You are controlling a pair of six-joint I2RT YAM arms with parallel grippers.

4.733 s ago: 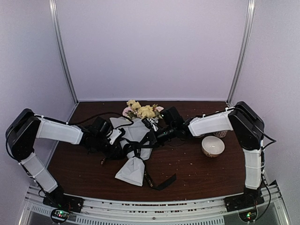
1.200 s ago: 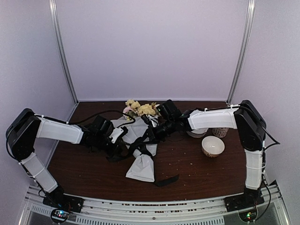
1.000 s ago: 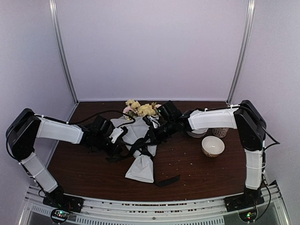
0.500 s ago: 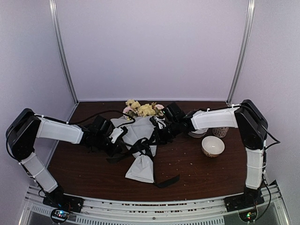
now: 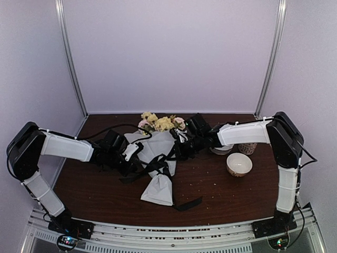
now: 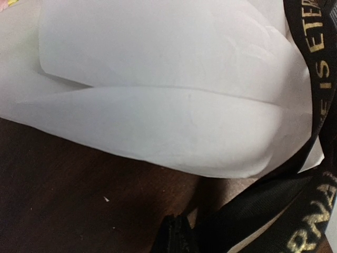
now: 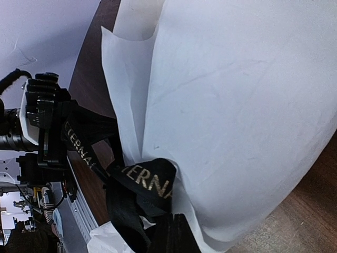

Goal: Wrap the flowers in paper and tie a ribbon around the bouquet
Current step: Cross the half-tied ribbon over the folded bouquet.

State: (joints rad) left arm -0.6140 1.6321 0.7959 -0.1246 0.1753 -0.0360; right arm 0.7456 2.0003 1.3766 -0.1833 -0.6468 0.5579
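The right fingers point(image 7: 168, 237) have drawn rightward; they and the left fingers point(image 6: 175, 240) each pinch the ribbon point(image 7: 145, 179) crossing the bouquet point(image 5: 158, 188).

Matt paper point(image 6: 158, 105), woven ribbon point(image 6: 318, 47), dark wooden tabletop point(image 6: 63, 200).
The paper filling most of both wrist views is thin, smooth and matt, pale grey-white, with faint creases, soft folds and crisp cut edges. The ribbon at the right edge of the left wrist view is black woven cloth with dull gold printed letters. The tabletop at lower left there looks like dark brown wood, smooth with a low sheen and a few pale specks. In the top view, the bowl point(image 5: 239, 164) right of centre looks glossy, glazed white, and the corner posts point(image 5: 72, 60) are pale metal.
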